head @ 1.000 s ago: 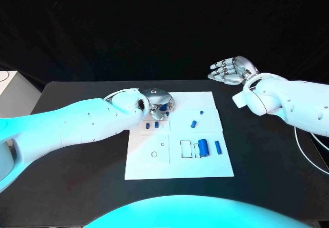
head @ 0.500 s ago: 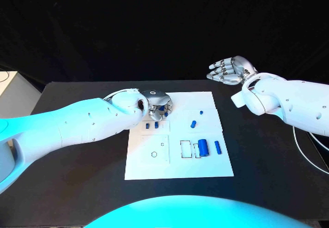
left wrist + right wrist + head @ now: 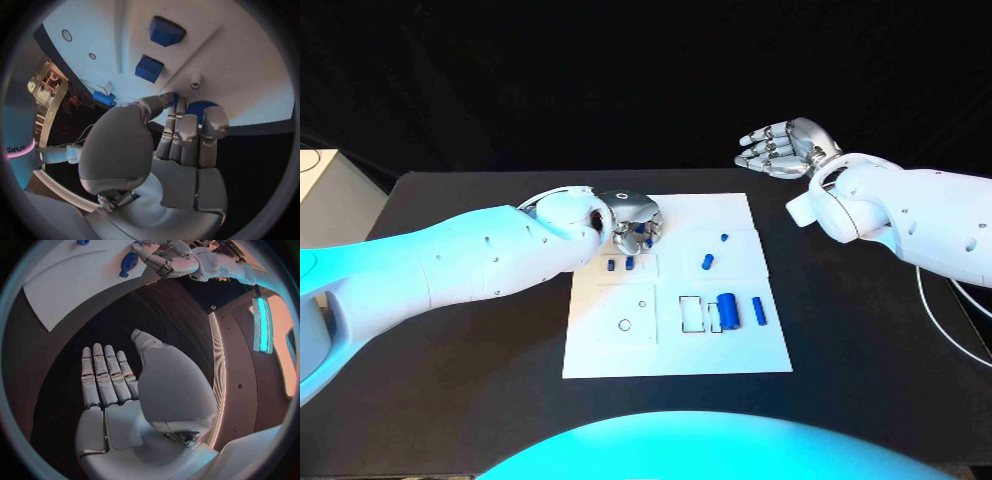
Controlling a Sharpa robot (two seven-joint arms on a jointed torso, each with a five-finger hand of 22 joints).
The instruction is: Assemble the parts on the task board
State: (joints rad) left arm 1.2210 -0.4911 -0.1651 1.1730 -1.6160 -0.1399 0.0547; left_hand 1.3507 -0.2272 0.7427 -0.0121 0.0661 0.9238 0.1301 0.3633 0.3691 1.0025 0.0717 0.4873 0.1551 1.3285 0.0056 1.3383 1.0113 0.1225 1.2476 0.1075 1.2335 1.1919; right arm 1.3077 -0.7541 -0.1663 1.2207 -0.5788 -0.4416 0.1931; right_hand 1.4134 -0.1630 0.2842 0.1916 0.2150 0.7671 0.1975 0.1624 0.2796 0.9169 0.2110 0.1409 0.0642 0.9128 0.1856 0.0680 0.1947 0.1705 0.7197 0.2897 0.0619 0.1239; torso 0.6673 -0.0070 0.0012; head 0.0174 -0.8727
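The left hand has shifted slightly and closed a little since earlier frames. At the task board's (image 3: pixel 678 345) far left corner, a blue part (image 3: pixel 199 107) is grasped at the left hand's (image 3: pixel 635 220) fingertips (image 3: pixel 215 121). Right hand (image 3: pixel 785 148) is held released, fingers spread, beyond the board's far right corner.

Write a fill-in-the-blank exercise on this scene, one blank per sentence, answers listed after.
1. The left silver hand curls its fingers on a small ____ part at the white task board's far corner.
2. The right silver hand holds ____.
3. The large blue cylinder lies on the ____.

Missing words: blue; nothing; task board
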